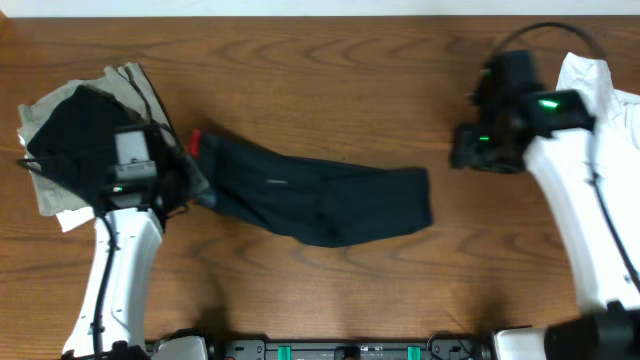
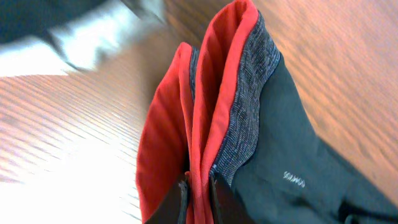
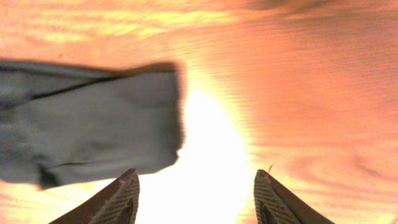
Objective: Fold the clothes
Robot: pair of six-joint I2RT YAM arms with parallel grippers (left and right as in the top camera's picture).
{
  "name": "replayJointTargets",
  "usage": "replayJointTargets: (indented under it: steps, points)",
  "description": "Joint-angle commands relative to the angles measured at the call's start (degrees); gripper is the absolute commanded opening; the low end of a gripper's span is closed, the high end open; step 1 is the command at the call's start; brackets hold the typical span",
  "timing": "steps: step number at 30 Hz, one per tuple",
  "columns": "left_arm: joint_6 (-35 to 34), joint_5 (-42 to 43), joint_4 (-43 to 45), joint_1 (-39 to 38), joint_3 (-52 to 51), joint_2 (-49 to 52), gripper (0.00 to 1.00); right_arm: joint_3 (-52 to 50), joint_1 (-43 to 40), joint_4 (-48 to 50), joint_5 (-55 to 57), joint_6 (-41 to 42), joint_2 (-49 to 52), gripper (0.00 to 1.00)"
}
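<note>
Overhead view looks straight down on the whole table [image 1: 330,60]; both wrist views sit close, sharing the leggings [image 1: 330,205].

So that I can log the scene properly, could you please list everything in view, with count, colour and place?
leggings: one, black with a grey waistband edged coral-red, lying across the middle of the table
garment pile: one, black on khaki and white pieces, far left of the table
shirt: one, white, far right edge
table: one, brown wood, under everything
left claw: one, dark, shut on the leggings' waistband at their left end
right claw: one, dark, open and empty, over the table beyond the leggings' right end
</note>
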Motion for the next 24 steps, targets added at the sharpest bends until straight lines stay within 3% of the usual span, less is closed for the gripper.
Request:
replayJointTargets:
  steps: [1, 7, 13, 19, 24]
  points:
    - [2.69, -4.20, -0.31, 2.99, 2.51, -0.52, 0.06, 0.46, -4.57, -1.99, 0.81, -2.71, -2.27, 0.57]
    - [2.84, -3.41, -1.22, 4.07, 2.97, -0.52, 0.06, 0.37, -10.03, -4.85, 0.57, -4.42, -3.26, 0.57]
    - [3.10, -0.85, -1.49, 4.07, 2.97, -0.52, 0.06, 0.35, -10.23, -4.85, 0.39, -4.42, -3.26, 0.57]
    - [9.55, 8.59, 1.55, 1.95, 3.56, -0.61, 0.06, 0.35, -10.16, -4.94, 0.37, -4.39, -3.26, 0.57]
    - [13.33, 9.38, 0.83, -2.99, 7.52, -0.66, 0.06, 0.31, -10.16, -5.09, 0.37, -4.39, -3.23, 0.57]
